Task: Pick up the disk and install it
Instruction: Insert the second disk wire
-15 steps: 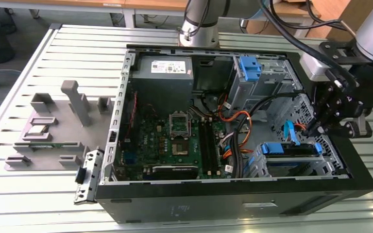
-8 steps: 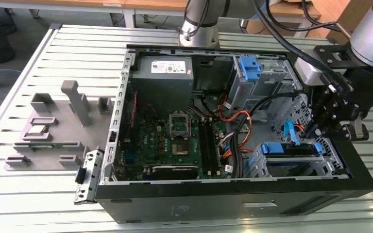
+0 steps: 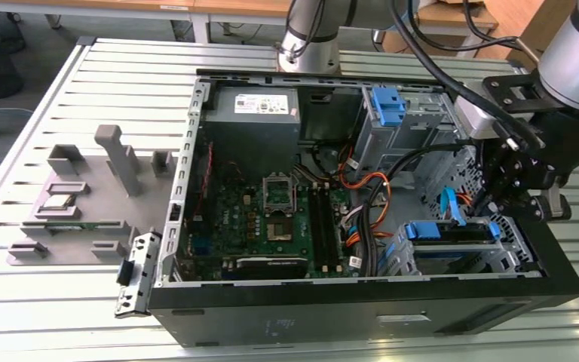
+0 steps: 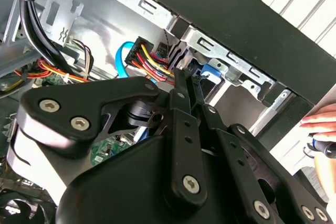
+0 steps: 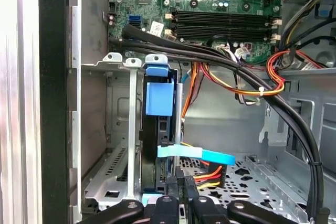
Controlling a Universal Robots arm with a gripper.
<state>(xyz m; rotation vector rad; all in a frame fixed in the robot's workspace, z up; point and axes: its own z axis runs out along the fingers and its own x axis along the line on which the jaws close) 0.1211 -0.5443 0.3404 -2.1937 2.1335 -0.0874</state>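
Down in the case's [image 3: 370, 298] drive cage [image 5: 113, 145], my gripper [image 5: 177, 190] is closed on something thin behind the disk [image 5: 157, 129], likely a cable.

No print can be made out. The white label [image 3: 259, 104] on the grey power supply [image 3: 254, 121] at the far edge of the computer case [image 3: 370, 302] carries marks too small to tell.
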